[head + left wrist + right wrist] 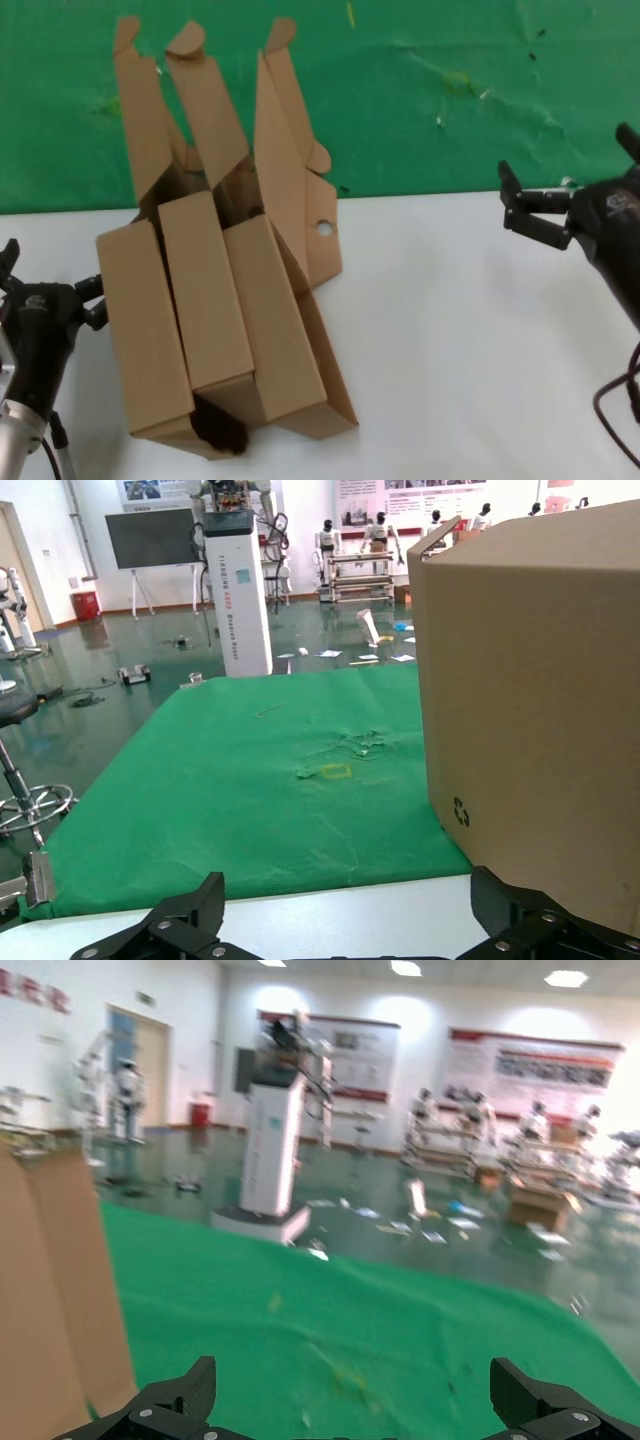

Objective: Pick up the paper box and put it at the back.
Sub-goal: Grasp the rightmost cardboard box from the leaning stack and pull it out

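Observation:
The paper box [278, 318] lies on the white tabletop [460, 330], its flap lid with a small round hole [323, 228] standing up towards the green cloth [450, 100]. It is the right one of three brown boxes side by side. My left gripper [48, 285] is open and empty, just left of the boxes. In the left wrist view [350, 920] a box wall [530, 700] touches or nearly touches one finger. My right gripper [567, 165] is open and empty, far right near the cloth edge. The right wrist view [350, 1395] shows a box [50, 1290] off to one side.
Two alike brown boxes [180, 300] lie left of the paper box with their flaps [170, 110] raised over the cloth. The green cloth [270, 780] is wrinkled, with small specks [350, 1380]. A cable [615, 400] hangs at the right edge.

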{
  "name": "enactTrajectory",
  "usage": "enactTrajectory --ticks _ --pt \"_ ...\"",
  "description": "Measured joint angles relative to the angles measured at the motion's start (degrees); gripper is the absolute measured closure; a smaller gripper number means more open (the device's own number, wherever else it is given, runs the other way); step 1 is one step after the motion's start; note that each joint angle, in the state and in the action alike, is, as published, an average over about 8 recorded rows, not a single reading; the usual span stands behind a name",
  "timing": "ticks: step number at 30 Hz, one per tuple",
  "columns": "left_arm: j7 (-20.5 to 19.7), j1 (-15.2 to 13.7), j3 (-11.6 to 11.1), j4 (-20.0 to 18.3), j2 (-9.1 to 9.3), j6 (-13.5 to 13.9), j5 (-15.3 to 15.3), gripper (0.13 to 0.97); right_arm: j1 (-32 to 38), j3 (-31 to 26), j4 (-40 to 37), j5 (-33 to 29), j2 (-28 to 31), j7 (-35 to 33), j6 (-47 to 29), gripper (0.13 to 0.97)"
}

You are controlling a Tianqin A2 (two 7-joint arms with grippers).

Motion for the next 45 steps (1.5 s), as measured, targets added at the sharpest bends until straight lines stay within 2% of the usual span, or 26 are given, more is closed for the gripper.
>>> enactTrajectory --ticks 2,11,19,21,23,31,40,45 --pt "0.0 0.0 0.0 0.0 0.0 0.0 0.0 0.19 -0.88 1.66 2.06 0.85 0.36 -0.84 -2.61 0.129" --pt "0.0 0.0 0.0 0.0 0.0 0.0 0.0 0.319 -8.19 12.31 11.0 9.09 1.27 -7.57 -21.29 0.129" --pt "0.0 0.0 0.0 0.0 0.0 0.0 0.0 0.52 -16.58 17.93 13.09 15.28 4.86 -13.26 -38.05 0.129" --pt "0.0 0.0 0.0 0.0 0.0 0.0 0.0 0.52 -18.26 18.14 13.18 15.73 6.05 -14.14 -40.94 0.129" --pt "0.0 0.0 0.0 0.0 0.0 0.0 0.0 0.52 -19.46 17.78 13.22 15.57 7.26 -14.54 -42.86 0.129" --pt "0.0 0.0 0.0 0.0 0.0 0.0 0.0 0.734 -19.57 12.48 12.47 10.52 11.99 -12.74 -43.42 0.129" --pt "0.0 0.0 0.0 0.0 0.0 0.0 0.0 0.876 -14.91 4.09 10.17 3.68 15.63 -9.04 -41.1 0.136" --pt "0.0 0.0 0.0 0.0 0.0 0.0 0.0 0.911 -10.98 -1.15 8.67 0.48 15.99 -7.19 -40.37 0.155"
